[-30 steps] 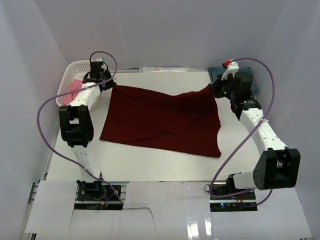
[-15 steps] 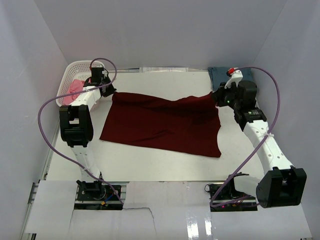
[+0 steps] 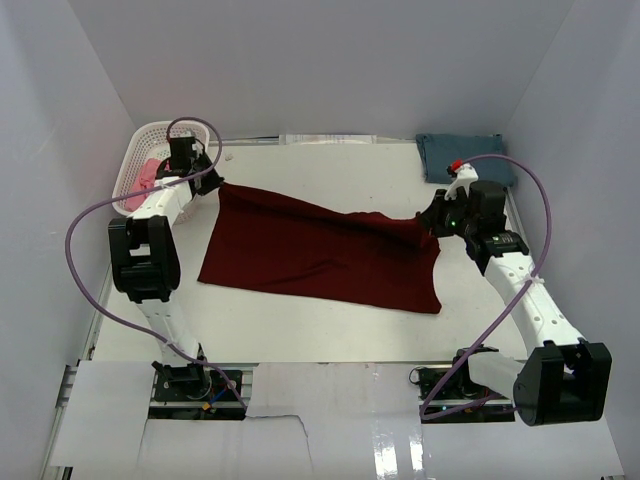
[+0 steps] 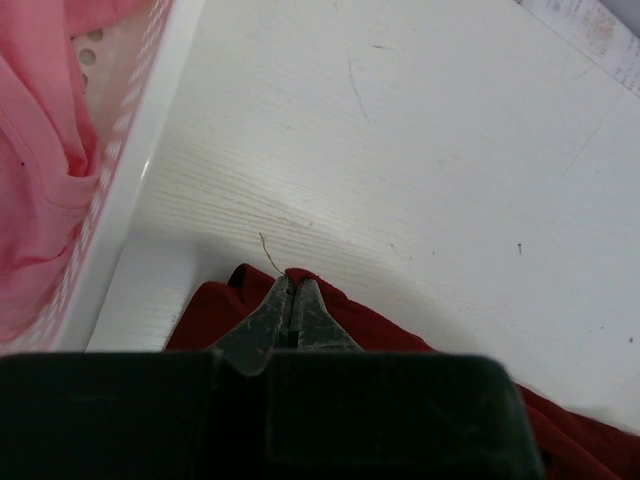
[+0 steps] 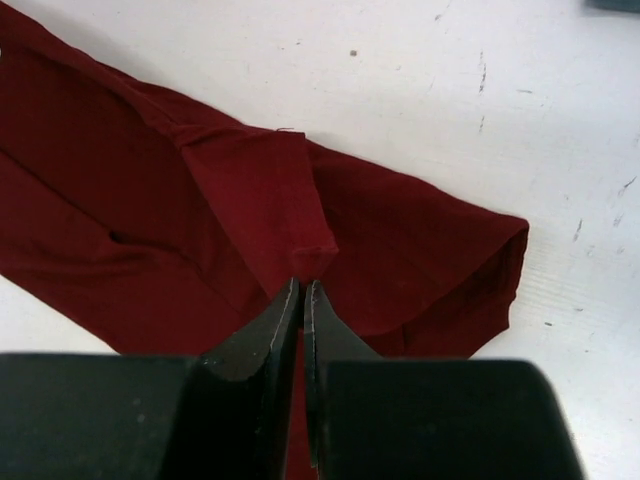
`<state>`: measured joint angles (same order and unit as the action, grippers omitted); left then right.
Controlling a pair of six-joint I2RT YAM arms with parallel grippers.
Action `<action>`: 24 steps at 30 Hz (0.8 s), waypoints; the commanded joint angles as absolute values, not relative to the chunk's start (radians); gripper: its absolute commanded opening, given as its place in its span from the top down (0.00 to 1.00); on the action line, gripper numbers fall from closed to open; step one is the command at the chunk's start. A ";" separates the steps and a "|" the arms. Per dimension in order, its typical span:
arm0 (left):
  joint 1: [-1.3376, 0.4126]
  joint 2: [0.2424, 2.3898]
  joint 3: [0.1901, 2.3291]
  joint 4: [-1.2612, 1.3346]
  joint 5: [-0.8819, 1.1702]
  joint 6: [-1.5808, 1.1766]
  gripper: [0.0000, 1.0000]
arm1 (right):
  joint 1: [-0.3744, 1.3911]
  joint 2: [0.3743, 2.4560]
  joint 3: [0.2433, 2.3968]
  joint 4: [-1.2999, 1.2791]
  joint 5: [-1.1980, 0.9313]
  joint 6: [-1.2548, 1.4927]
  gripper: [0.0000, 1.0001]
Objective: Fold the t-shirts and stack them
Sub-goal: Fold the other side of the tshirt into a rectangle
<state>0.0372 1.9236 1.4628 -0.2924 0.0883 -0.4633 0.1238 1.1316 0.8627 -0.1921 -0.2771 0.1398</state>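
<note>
A large dark maroon t-shirt [image 3: 320, 255] lies spread across the middle of the table. My left gripper [image 3: 215, 185] is shut on its far left corner [image 4: 300, 280], beside the basket. My right gripper [image 3: 428, 222] is shut on its far right corner [image 5: 315, 255], with that edge folded over toward the near side. A slate-blue t-shirt [image 3: 465, 157] lies folded at the far right corner of the table. A pink t-shirt [image 3: 145, 178] sits bunched in the basket, also seen in the left wrist view [image 4: 40, 150].
A white lattice basket [image 3: 140, 140] stands at the far left corner, its wall [image 4: 120, 190] close to my left gripper. White walls enclose the table on three sides. Purple cables loop over both arms.
Both grippers have moved toward the near side with the maroon shirt's far edge, drawing it over the cloth. The slate-blue shirt, earlier covered by the right arm, now shows mostly.
</note>
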 commanded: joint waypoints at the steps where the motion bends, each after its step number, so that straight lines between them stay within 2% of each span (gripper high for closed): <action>1: 0.041 1.822 1.448 -0.245 0.097 -0.468 1.00 | 0.123 1.095 0.845 -0.201 -0.305 0.164 0.92; 24: 0.084 1.744 1.284 -0.259 0.127 -0.538 1.00 | 0.136 1.181 0.862 -0.426 -0.330 0.172 0.92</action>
<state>0.0734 1.8194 1.2957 -0.2615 0.1173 -0.5251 0.1280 1.1790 0.8516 -0.3862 -0.3096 0.1734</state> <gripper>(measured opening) 0.008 0.086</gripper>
